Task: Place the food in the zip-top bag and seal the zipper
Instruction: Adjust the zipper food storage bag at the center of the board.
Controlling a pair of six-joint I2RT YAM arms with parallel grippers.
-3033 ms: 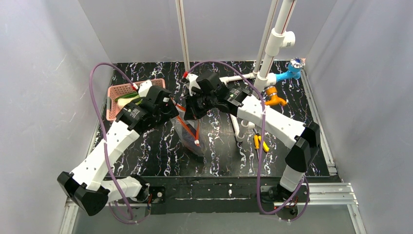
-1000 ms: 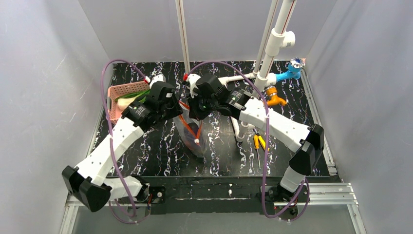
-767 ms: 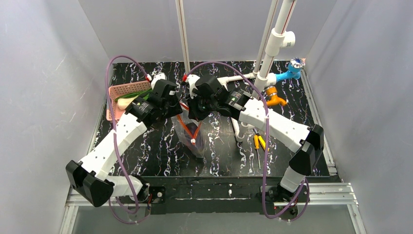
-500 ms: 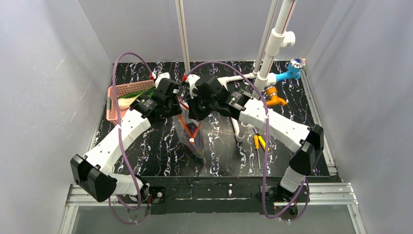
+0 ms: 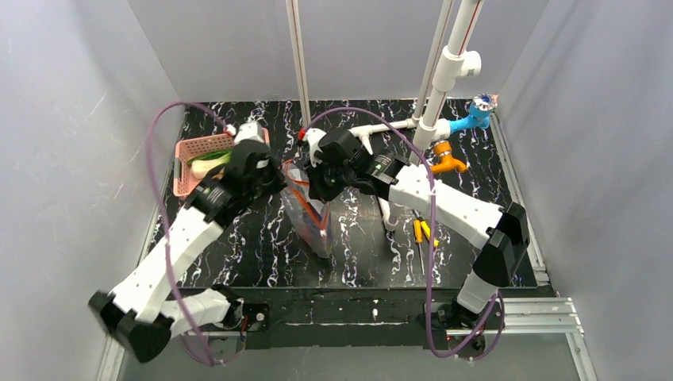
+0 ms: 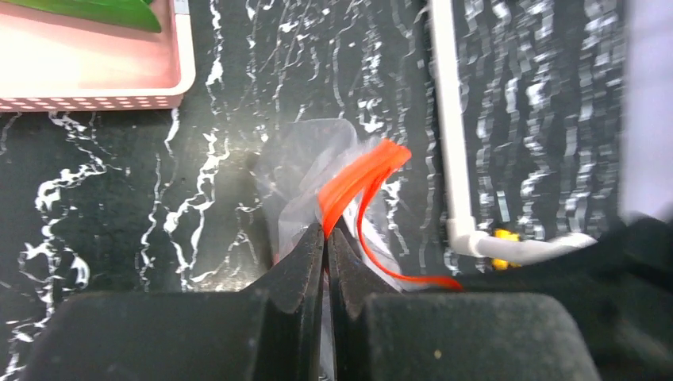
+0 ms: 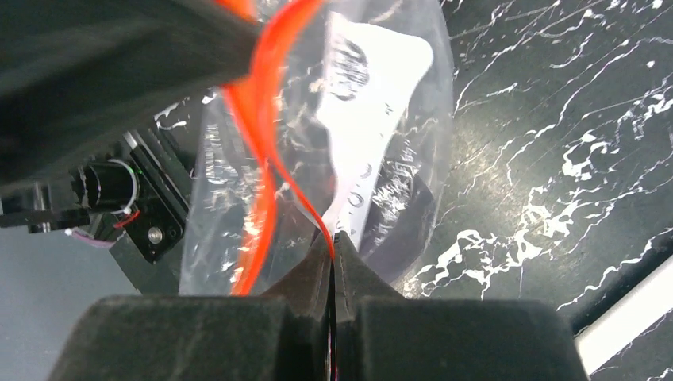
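Observation:
The clear zip-top bag (image 5: 308, 213) hangs between my two grippers over the middle of the table. My left gripper (image 6: 325, 231) is shut on the red-orange zipper (image 6: 362, 176) at the bag's left side. On the other side of the bag's mouth, my right gripper (image 7: 332, 236) is also shut on the strip. The bag's white label (image 7: 373, 75) faces the right wrist view. Something dark purple (image 5: 314, 214) shows through the plastic. A green-leaved bok choy (image 5: 208, 158) lies in the pink basket (image 5: 189, 149), left of my left gripper (image 5: 278, 178).
Yellow-handled tools (image 5: 423, 231) lie right of the bag beside a white pipe (image 5: 386, 211). Orange (image 5: 448, 159) and blue (image 5: 474, 116) fittings sit at the back right on the pipe stand. The pink basket (image 6: 95, 75) is at the table's left edge.
My left gripper closed on the zipper strip and drew back slightly to the left. The right gripper stayed shut on the strip on the other side of the bag's mouth.

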